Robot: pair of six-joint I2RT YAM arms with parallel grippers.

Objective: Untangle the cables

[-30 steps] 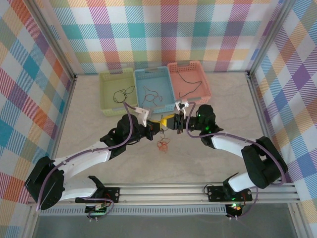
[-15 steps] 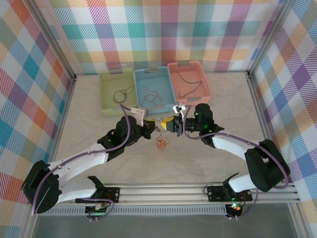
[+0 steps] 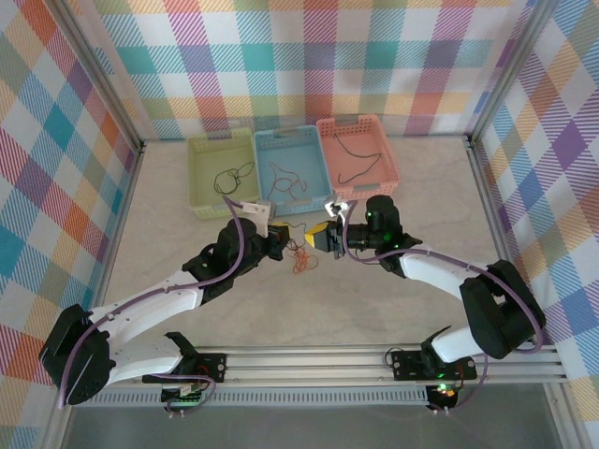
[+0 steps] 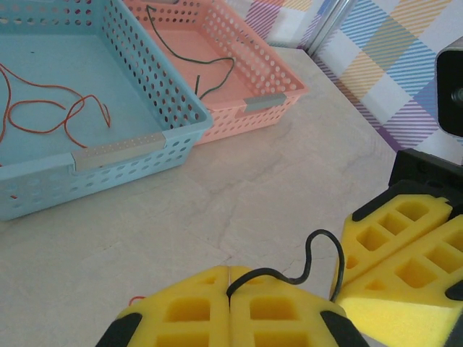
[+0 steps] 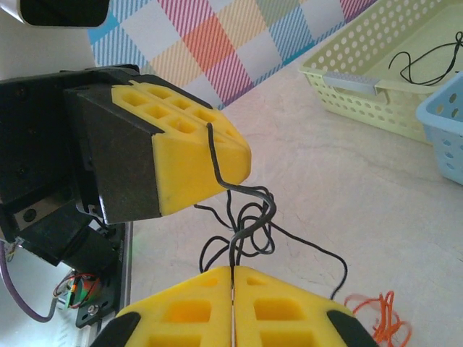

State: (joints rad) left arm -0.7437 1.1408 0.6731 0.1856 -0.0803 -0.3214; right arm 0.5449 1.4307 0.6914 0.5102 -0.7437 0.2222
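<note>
**Grippers eased apart, black cable strung between them**

Since a second ago the left gripper has drifted away from the right one. A small gap has opened between them where before they nearly touched. The pale marbled table (image 3: 168, 224) carries three baskets in a row at its far edge: a green basket (image 3: 221, 140) on the left, a blue basket (image 3: 285, 132) in the middle and a pink basket (image 3: 356, 121) on the right. The left arm (image 3: 159, 304) and right arm (image 3: 440, 271) reach in and meet just in front of the blue basket.

The left gripper (image 4: 230, 289) has its pads (image 4: 188, 311) pressed flat together. The black cable (image 4: 322, 246) comes out of their seam and loops up toward the right gripper (image 5: 233, 278). That gripper's pads also meet with no gap, clamped on the same black cable. The cable bunches into loose loops between the two grippers and trails down onto the table.

An orange clump (image 3: 301, 263) of cable lies on the table just near the grippers, and neither touches it. Each basket holds one loose cable: a second black cable (image 3: 234, 176) in the green, an orange cable (image 3: 285, 178) in the blue and a dark cable (image 3: 356, 154) in the pink.
</note>
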